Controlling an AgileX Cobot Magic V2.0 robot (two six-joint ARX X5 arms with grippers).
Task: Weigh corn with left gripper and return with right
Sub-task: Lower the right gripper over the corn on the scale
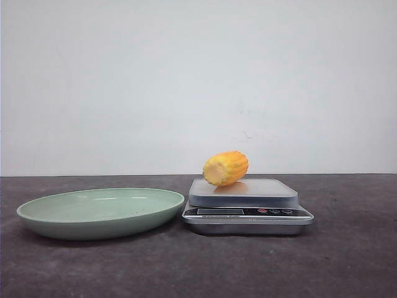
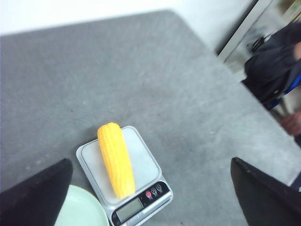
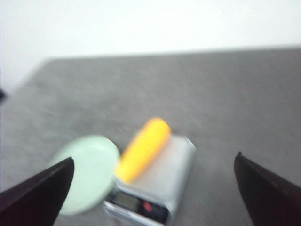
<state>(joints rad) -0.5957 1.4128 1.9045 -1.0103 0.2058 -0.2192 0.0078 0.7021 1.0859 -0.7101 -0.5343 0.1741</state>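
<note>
1. The corn [image 1: 226, 167] lies on its side on the steel platform of a kitchen scale [image 1: 247, 214], its pale cut end turned toward the front camera and slightly left. In the left wrist view it runs lengthwise along one side of the platform, its near tip close to the platform's display edge and its far tip at the opposite edge.
2. The scale sits on the dark grey table [image 1: 347, 248], its display and buttons facing the robot.
3. A pale green plate [image 1: 99, 212] sits on the table to the left of the scale, its rim just beside the scale's base; whether they touch cannot be told.
4. The left gripper [image 2: 150, 197] hangs high above the scale, fingers spread wide and holding nothing, with only their dark tips showing at the frame corners.
5. The right gripper [image 3: 155, 193] is likewise raised, wide apart and empty; its view is blurred.
6. Bare tabletop spreads to the right of the scale and behind it to the far edge.
</note>
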